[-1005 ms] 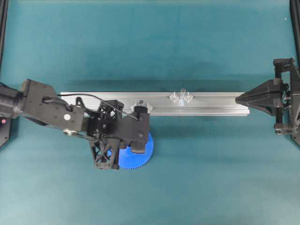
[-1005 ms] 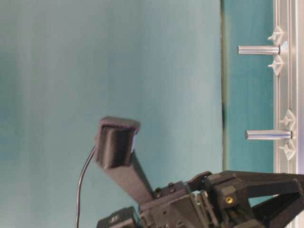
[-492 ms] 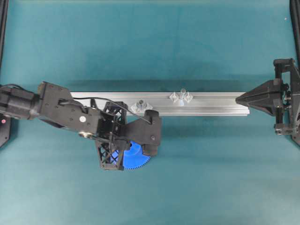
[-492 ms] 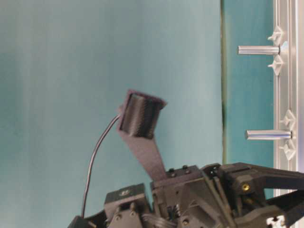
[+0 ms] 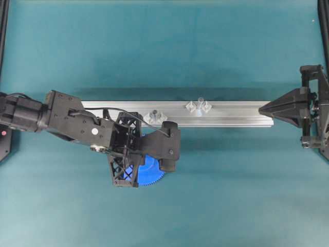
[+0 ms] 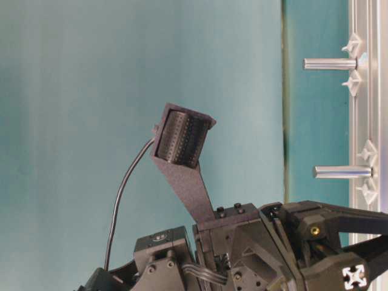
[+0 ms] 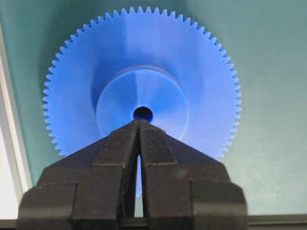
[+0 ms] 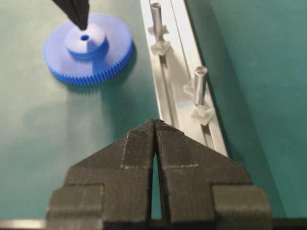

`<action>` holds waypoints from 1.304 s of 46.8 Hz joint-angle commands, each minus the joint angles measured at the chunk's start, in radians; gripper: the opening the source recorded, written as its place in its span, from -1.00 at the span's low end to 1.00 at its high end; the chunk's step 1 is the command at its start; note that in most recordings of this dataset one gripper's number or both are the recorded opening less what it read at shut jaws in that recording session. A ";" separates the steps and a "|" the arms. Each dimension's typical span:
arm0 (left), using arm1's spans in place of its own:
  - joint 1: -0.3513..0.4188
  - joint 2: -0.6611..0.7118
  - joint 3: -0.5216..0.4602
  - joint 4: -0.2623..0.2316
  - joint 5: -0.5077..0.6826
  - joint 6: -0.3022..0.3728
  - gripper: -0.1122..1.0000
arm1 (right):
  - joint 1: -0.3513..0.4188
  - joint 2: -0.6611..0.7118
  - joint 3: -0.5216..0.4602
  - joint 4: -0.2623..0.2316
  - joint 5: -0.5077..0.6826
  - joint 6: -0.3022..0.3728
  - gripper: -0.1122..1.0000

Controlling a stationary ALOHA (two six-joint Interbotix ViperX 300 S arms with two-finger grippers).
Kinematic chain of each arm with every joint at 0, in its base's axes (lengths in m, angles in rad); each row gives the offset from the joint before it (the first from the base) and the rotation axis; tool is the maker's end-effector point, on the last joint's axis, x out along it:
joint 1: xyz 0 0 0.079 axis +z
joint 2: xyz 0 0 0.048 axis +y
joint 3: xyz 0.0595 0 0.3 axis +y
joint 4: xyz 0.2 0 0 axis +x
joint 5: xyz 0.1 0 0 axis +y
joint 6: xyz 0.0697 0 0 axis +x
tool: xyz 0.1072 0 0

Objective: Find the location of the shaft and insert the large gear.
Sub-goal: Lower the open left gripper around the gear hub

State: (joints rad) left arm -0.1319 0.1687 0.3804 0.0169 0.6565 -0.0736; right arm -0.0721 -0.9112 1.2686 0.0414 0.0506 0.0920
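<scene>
Left gripper [image 7: 139, 125] clenched, empty, tips at the hub of the large gear [image 7: 142, 81]; part the jaws before grasping; carry it to the shaft [image 5: 200, 102].

- We see a teal mat [image 5: 169, 51] covering the whole work surface, edge to edge in the overhead view.
- Along the mat's left edge we make out a dark vertical frame post [image 5: 4, 31], and a matching post [image 5: 324, 25] stands along its right edge.
- The light falls evenly on the mat, with soft shadows and a paler sheen toward its upper middle.
- In the table-level view we see a plain pale teal backdrop [image 6: 121, 91] rising behind the mat, met at a dark seam [image 6: 283, 121].
</scene>
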 commanded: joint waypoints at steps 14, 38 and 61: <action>-0.005 -0.008 -0.018 0.003 -0.006 0.037 -0.76 | -0.005 -0.015 -0.003 0.002 -0.009 0.009 -0.78; -0.006 -0.003 -0.043 0.003 0.002 -0.002 0.91 | -0.006 -0.032 0.000 0.000 0.005 0.009 -0.78; -0.005 0.032 -0.063 0.003 0.002 -0.017 0.88 | -0.006 -0.034 0.000 0.000 0.005 0.009 -0.78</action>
State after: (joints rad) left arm -0.1319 0.2132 0.3436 0.0169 0.6611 -0.0905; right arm -0.0752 -0.9495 1.2793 0.0414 0.0598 0.0936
